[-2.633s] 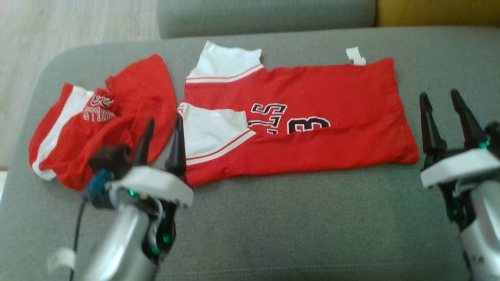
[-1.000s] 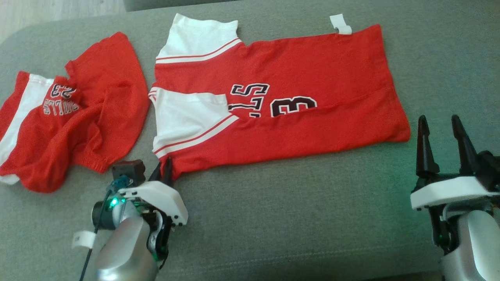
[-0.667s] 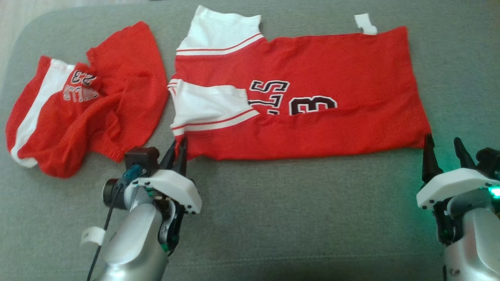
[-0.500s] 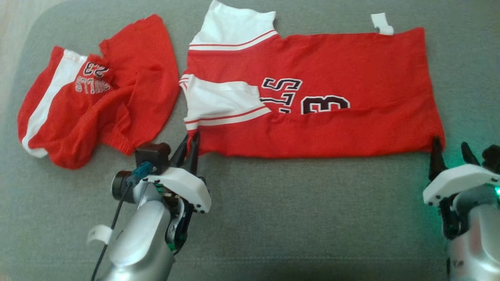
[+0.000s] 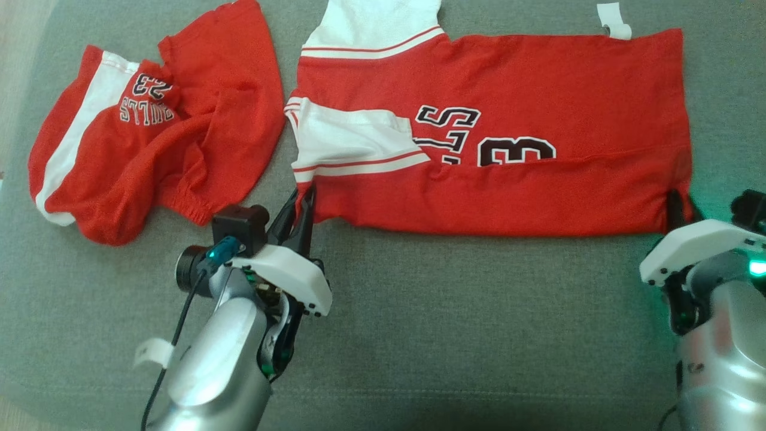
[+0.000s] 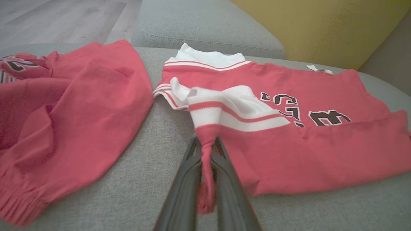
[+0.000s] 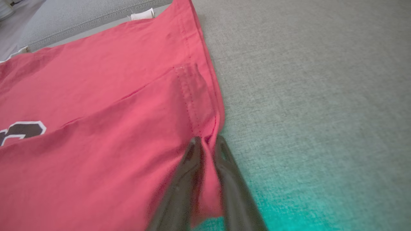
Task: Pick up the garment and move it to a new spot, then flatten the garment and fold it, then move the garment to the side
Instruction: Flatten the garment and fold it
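Note:
The garment (image 5: 508, 84) is a red jersey with white sleeves and black lettering, spread lengthwise on the grey sofa seat (image 5: 479, 335) with its near edge folded over. My left gripper (image 5: 302, 203) is shut on its near left corner; the left wrist view shows red cloth (image 6: 321, 150) pinched between the left gripper (image 6: 205, 144) fingers. At the near right corner, my right gripper (image 5: 679, 200) has its fingers closing on the hem. In the right wrist view the garment (image 7: 96, 96) bunches between the right gripper (image 7: 207, 144) fingers.
Crumpled red shorts (image 5: 179, 137) with a white stripe lie just left of the jersey, close to my left gripper. A white tag (image 5: 613, 18) sticks out at the jersey's far right corner. A yellow cushion (image 6: 321, 29) and wooden floor (image 6: 64, 16) lie beyond the seat.
The camera has shifted. My right gripper has moved forward to the jersey's near right corner and is closing on it. My left gripper has closed on the near left corner.

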You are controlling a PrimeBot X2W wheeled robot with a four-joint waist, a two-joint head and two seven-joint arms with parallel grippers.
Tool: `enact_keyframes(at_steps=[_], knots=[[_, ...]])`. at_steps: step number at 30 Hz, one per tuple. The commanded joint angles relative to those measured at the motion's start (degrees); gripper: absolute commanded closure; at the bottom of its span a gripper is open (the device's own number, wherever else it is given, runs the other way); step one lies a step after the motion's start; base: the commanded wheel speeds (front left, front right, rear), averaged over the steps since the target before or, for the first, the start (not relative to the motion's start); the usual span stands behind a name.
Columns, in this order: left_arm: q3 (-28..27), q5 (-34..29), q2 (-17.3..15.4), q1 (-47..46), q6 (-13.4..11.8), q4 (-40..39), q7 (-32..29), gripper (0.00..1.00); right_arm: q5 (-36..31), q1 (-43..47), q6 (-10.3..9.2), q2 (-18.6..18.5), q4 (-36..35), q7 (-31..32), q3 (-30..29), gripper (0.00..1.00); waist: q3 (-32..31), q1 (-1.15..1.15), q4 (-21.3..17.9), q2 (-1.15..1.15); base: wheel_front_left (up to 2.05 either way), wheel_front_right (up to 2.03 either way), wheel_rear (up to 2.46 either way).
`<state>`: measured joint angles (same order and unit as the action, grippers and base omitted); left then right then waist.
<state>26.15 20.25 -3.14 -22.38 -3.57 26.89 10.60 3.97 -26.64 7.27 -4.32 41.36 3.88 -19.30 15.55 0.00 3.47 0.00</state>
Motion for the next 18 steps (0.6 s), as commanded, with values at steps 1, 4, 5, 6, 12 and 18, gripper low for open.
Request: enact_keyframes(at_steps=[1, 4, 5, 6, 12, 18], knots=[[-1.56, -0.29, -1.07, -0.47, -0.30, -2.11, -0.04, 1.00, 0.00, 0.06, 0.22, 0.17, 0.06, 0.67, 1.62, 1.00, -0.14, 0.00, -0.17, 0.00, 0.00, 0.00, 0.00], [-1.58, -0.08, -1.43, 0.06, -0.52, -2.09, -0.23, 1.00, 0.18, 0.03, 0.22, -0.33, 0.90, 0.16, 1.85, 1.00, -1.01, 0.00, -0.73, 0.00, 0.00, 0.00, 0.00], [-1.56, -0.02, -1.54, 0.28, -0.58, -2.00, -0.28, 1.00, 0.32, 0.10, 0.22, -0.51, 1.11, 0.05, 1.96, 1.00, -1.45, 0.00, -0.93, 0.00, 0.00, 0.00, 0.00], [-1.52, 0.03, -1.67, 0.53, -0.64, -1.90, -0.34, 1.00, 0.48, 0.18, 0.22, -0.68, 1.25, -0.01, 2.13, 1.00, -1.92, 0.00, -1.16, 0.00, 0.00, 0.00, 0.00], [-2.14, 1.17, -3.68, 4.62, -1.00, -1.23, -0.59, 1.00, 2.66, 2.24, 0.22, -2.02, 1.09, 2.25, 4.44, 1.00, -6.21, 0.00, -2.90, 0.00, 0.00, 0.00, 0.00], [-1.92, 2.19, -5.59, 9.53, -0.84, -1.58, -2.06, 1.00, 7.00, 6.78, 0.22, -4.50, -1.86, 9.68, 9.75, 1.00, -9.76, 0.00, -3.91, 0.00, 0.00, 0.00, 0.00]])
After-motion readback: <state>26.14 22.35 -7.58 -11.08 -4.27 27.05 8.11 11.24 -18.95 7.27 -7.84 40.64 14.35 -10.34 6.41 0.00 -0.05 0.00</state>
